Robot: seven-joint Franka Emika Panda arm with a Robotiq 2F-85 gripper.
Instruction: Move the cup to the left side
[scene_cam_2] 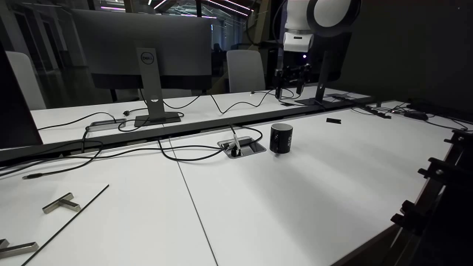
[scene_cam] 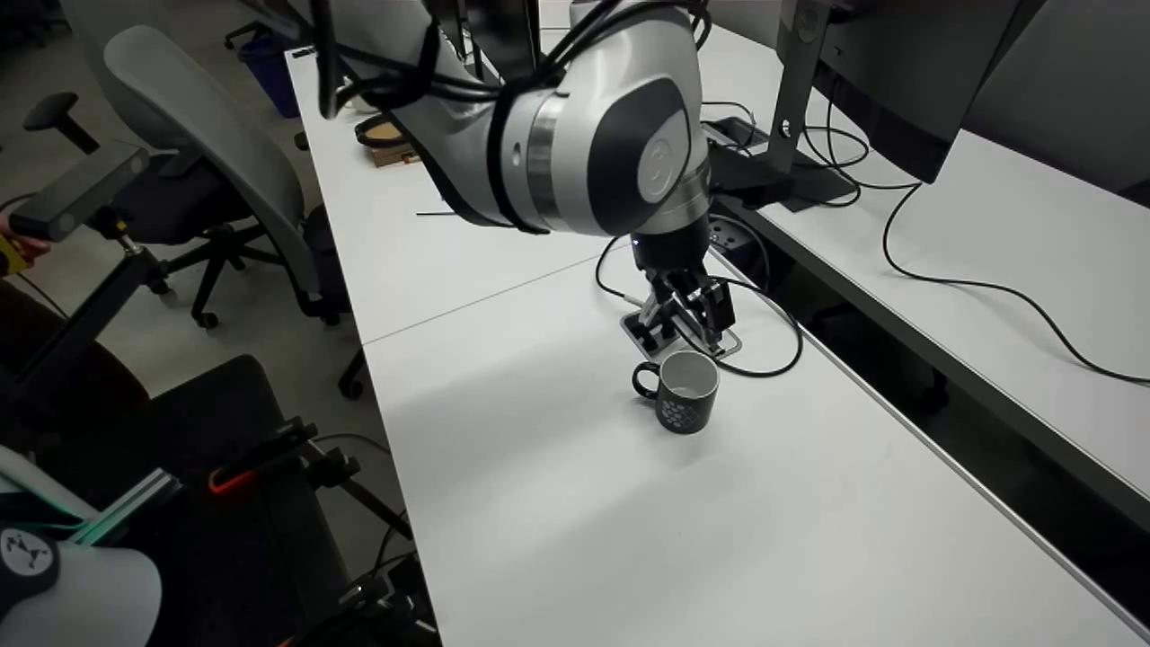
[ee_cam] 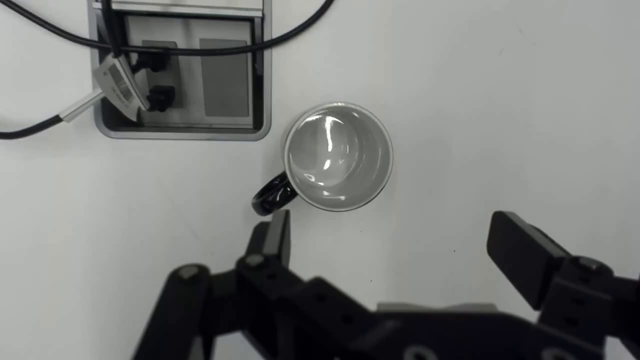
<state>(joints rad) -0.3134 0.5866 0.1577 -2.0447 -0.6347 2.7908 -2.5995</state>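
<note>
The cup is a small black mug with a pale interior and a loop handle. It stands upright on the white table (scene_cam: 530, 503) in both exterior views, here (scene_cam: 685, 409) and here (scene_cam_2: 281, 139). In the wrist view the cup (ee_cam: 340, 156) shows from above, its handle pointing to the lower left. My gripper (ee_cam: 390, 227) is open, with nothing between its fingers. The left finger lies just below the handle in that picture; the right finger is well to the right of the cup. In an exterior view the gripper (scene_cam_2: 289, 93) hangs above the cup's height. The gripper (scene_cam: 687, 323) also appears just behind the cup.
A recessed socket box (ee_cam: 225, 85) with plugs sits beside the cup. A black cable (scene_cam: 800, 341) loops over the table near it. A dark gap (scene_cam: 898, 404) runs along the table's edge. Monitors (scene_cam_2: 147, 44) stand beyond. Metal bars (scene_cam_2: 61, 203) and a small black object (scene_cam_2: 333, 120) lie on the table.
</note>
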